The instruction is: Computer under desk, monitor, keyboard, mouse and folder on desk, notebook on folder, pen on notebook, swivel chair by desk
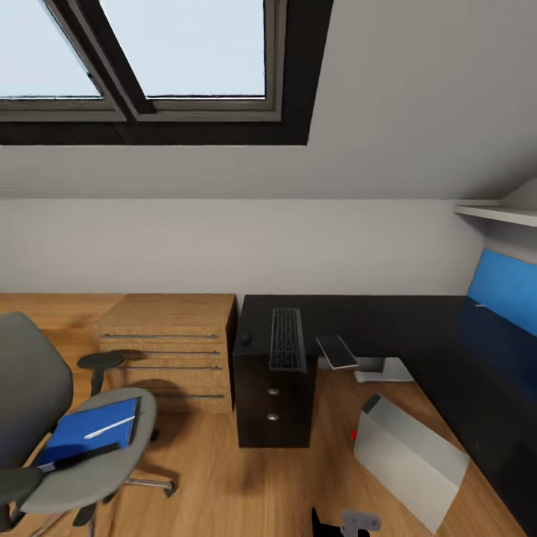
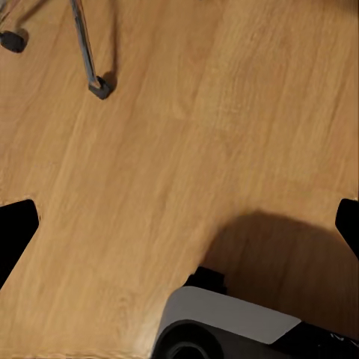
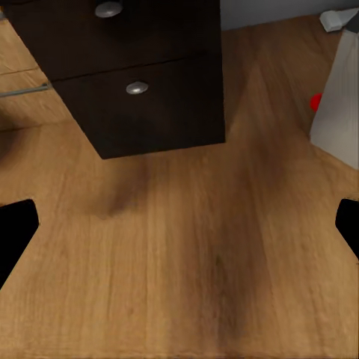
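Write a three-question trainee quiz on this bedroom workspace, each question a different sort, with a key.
1. True or false: the folder lies on the seat of the swivel chair.
2. Multiple choice: the keyboard lies on A) the floor, B) the desk, C) the light wooden cabinet.
3. Fill in: the computer stands on the ____, in the desk's inner corner.

Key: 1 true; 2 B; 3 floor.
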